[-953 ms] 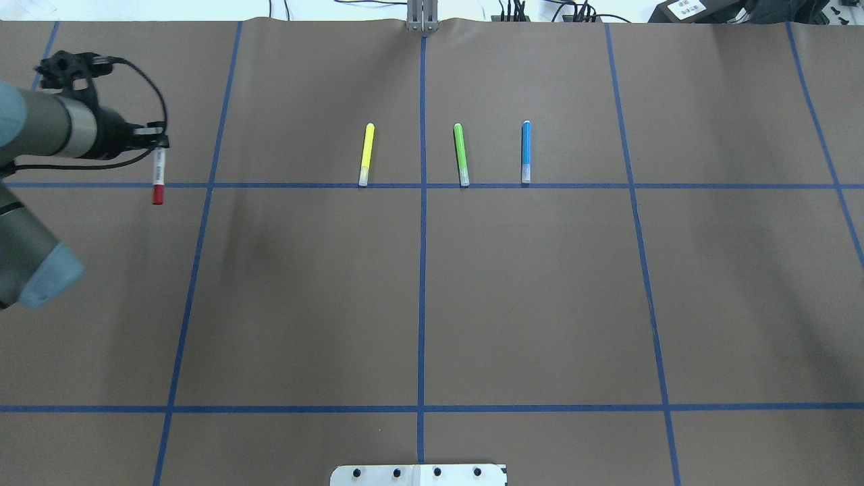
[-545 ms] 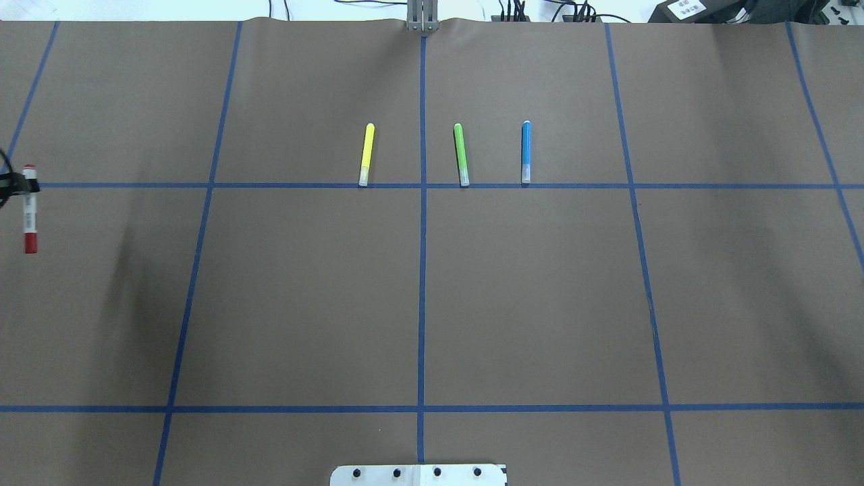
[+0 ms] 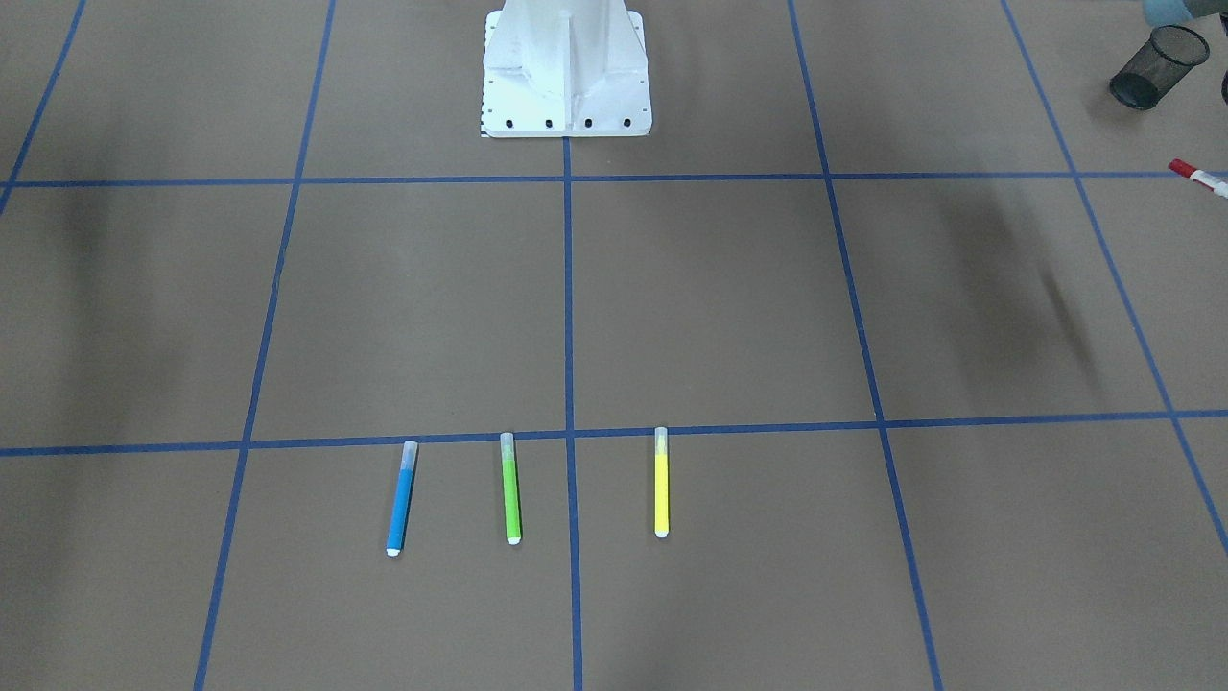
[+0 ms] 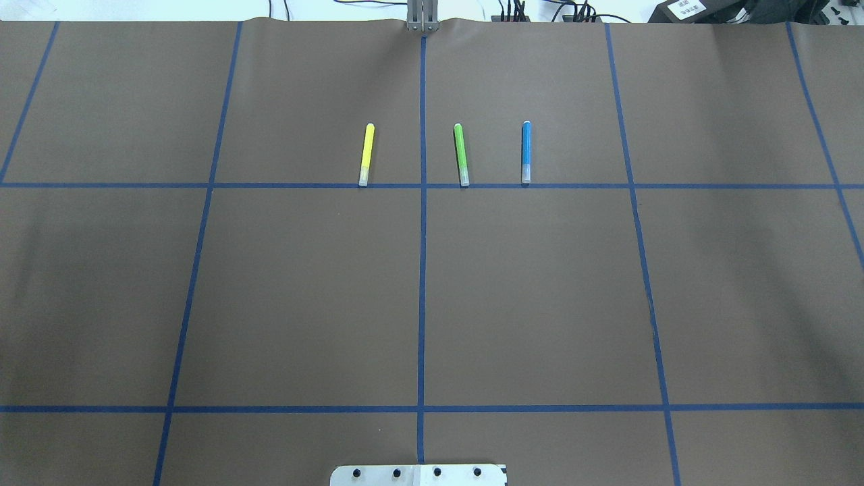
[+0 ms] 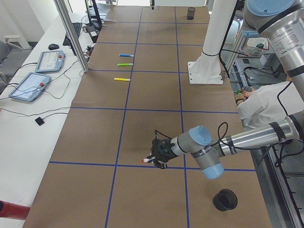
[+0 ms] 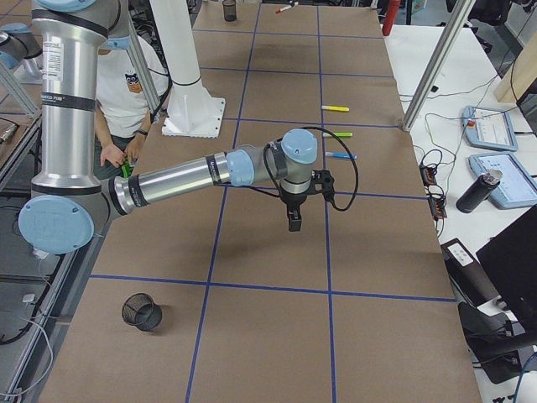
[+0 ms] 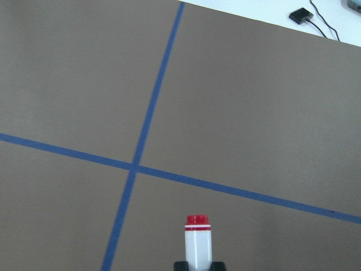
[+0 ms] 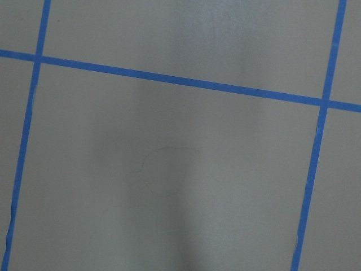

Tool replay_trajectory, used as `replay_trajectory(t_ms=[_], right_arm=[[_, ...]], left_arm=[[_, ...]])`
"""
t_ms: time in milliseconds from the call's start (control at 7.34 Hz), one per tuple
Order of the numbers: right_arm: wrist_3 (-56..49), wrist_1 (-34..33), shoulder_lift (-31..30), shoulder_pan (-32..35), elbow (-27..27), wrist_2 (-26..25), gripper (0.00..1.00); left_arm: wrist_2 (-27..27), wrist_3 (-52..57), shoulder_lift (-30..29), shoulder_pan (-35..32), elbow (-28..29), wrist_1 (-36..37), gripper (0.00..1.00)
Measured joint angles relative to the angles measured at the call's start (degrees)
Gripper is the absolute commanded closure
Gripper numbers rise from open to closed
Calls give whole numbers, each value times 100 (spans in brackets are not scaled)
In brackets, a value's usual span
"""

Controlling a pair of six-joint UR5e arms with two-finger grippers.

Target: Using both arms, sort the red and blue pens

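Observation:
My left gripper (image 7: 199,265) is shut on the red pen (image 7: 197,240), whose red end sticks out ahead of the fingers. In the exterior left view the left gripper (image 5: 156,159) holds this red pen (image 5: 147,160) level over a blue tape line. The pen's tip (image 3: 1199,178) pokes in at the front view's right edge. The blue pen (image 4: 526,152) lies on the table, rightmost in a row of three. My right gripper (image 6: 294,220) points down over the table, short of the blue pen (image 6: 340,154). It is open.
A green marker (image 4: 461,155) and a yellow marker (image 4: 366,154) lie beside the blue pen. A black mesh cup (image 5: 225,199) stands near the left arm, another (image 6: 142,311) near the right. The white pedestal (image 3: 566,67) is bolted at the robot's edge. A person (image 6: 126,101) stands behind it.
My left arm has carried the red pen leftward, out of the overhead view. The three markers in the row have not moved.

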Motion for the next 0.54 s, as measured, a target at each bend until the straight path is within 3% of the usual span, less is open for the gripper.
replay_trajectory(t_ms=[545], right_arm=[[10,-2,70,0,-77,-17,0]], left_arm=[[8,264,787,-920,1490,-2584,100]])
